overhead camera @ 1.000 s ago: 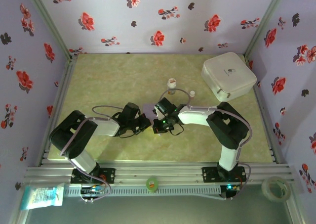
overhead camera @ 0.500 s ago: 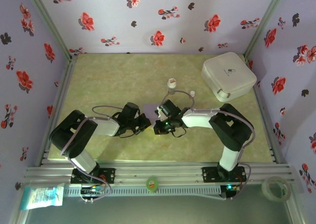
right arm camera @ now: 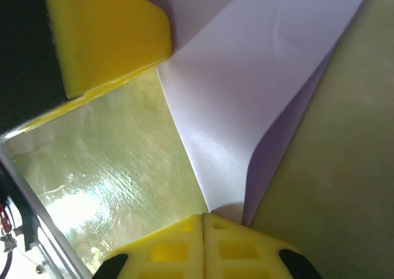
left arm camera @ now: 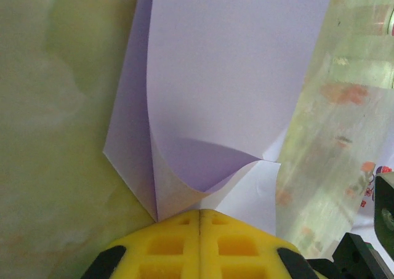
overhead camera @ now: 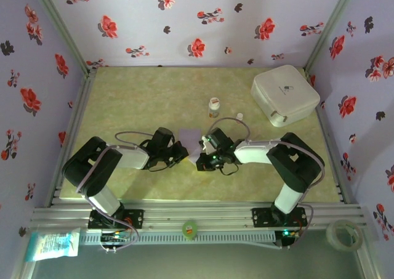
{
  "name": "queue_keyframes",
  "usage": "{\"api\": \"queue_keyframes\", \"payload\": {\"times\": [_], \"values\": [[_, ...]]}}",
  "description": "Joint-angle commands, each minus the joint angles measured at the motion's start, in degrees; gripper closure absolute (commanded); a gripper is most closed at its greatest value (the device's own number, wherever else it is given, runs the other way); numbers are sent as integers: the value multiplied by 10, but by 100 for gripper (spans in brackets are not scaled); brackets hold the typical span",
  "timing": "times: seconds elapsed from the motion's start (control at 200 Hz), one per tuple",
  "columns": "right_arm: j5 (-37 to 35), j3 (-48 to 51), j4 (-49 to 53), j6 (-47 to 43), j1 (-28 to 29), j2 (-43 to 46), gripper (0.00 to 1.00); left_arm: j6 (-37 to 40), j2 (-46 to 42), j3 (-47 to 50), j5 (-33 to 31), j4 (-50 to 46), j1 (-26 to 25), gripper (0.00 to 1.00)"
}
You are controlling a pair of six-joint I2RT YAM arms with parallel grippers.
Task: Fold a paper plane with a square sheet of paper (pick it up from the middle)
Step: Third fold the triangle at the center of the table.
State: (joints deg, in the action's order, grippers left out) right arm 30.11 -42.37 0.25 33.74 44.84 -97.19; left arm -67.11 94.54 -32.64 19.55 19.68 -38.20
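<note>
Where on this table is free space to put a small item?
Bare: the far left of the table, between back wall and left arm; the near strip before the rail. Crowded: the middle, where left gripper and right gripper pinch the sheet of paper near the bottle, and the white box corner.

**Two Black-and-White Arms with Yellow Pincers**

The left arm [overhead camera: 129, 157] and the right arm [overhead camera: 255, 151] look like twins. Each one has fat, round black joints with a smooth white tube between them. Thin grey cables [overhead camera: 131, 135] run along each arm in loose loops. Each arm grows out of a small black base [overhead camera: 280, 217] with little wires on it. A tiny green light [overhead camera: 213, 158] glows on the right arm, near its pincer end. The left pincer [left arm camera: 200, 212] has bright yellow fingers [left arm camera: 166, 245] with square hollows in them, like a waffle, and black bits at the sides. The right pincer [right arm camera: 203, 216] has the same yellow waffle look.
</note>
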Motion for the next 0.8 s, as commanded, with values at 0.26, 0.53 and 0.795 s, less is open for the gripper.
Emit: {"api": "queue_keyframes", "payload": {"times": [0.26,0.53,0.795], "values": [[73,-33,-24,102,-31,80,92,1,13,7,-31,-37,10,100],[45,-77,7,106,-14,-8,93,2,9,6,-30,-37,10,100],[9,-101,81,65,3,-30,95,2,11,4,-27,-36,10,100]]}}
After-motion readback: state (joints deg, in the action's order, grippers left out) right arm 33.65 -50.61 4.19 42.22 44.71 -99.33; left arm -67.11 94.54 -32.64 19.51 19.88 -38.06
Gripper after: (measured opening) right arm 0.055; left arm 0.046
